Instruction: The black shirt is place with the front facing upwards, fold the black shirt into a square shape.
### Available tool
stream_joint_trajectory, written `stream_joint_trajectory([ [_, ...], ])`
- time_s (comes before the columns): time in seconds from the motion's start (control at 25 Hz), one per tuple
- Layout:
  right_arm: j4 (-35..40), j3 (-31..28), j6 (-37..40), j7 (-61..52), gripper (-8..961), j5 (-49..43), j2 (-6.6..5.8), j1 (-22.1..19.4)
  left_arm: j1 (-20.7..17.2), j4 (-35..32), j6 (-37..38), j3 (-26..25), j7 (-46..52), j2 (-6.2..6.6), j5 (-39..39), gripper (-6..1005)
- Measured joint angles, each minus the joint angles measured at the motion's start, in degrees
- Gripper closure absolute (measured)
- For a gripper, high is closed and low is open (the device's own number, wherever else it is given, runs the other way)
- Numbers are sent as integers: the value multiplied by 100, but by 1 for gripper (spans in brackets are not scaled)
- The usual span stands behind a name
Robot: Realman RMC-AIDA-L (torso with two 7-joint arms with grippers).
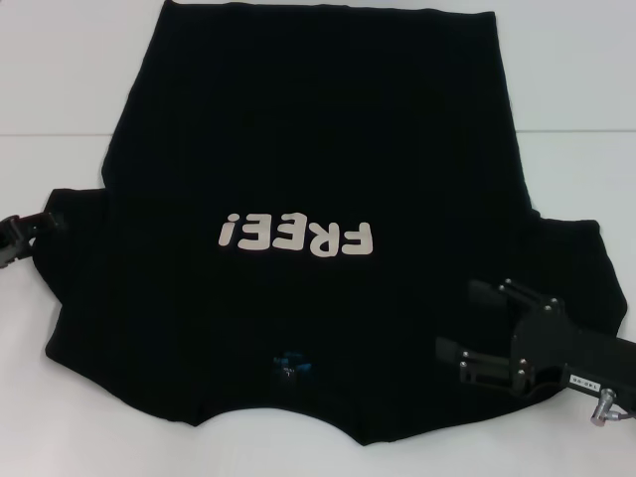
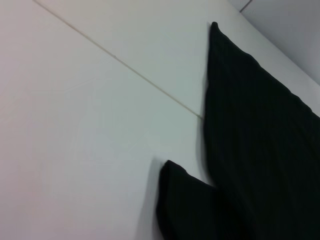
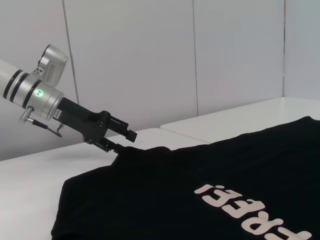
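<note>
Two grippers frame the plain black short-sleeved fabric T-shirt (image 1: 318,199), which lies flat and front-up on the white surface (image 1: 576,89), filling the middle of the head view, its white "FREE!" print (image 1: 296,237) at centre and its small blue neck tag (image 1: 291,364) near the bottom edge. At lower right I have the right gripper (image 1: 459,320) over the sleeve and shoulder area, its fingers (image 1: 492,288) spread wide and holding nothing. At the left edge, the left gripper (image 1: 42,223) meets the other sleeve; the right wrist view shows its fingers (image 3: 120,146) narrowed at the cloth's edge, and I judge they are pinching the sleeve, though the contact itself is small in frame. My concern is uneven handling: if one side lifts while the other is not gripped, the shirt could drag and skew. A shallow pinch may also slip, or gather two layers and spoil the square.
</note>
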State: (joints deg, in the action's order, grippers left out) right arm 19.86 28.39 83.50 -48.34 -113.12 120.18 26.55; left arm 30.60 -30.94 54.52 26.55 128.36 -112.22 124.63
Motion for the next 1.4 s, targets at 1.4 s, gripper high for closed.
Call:
stream_joint_trajectory([
  [1.4, 0, 26, 8, -62, 20, 0, 5, 96, -76, 68, -34, 52, 273, 73, 131, 256],
])
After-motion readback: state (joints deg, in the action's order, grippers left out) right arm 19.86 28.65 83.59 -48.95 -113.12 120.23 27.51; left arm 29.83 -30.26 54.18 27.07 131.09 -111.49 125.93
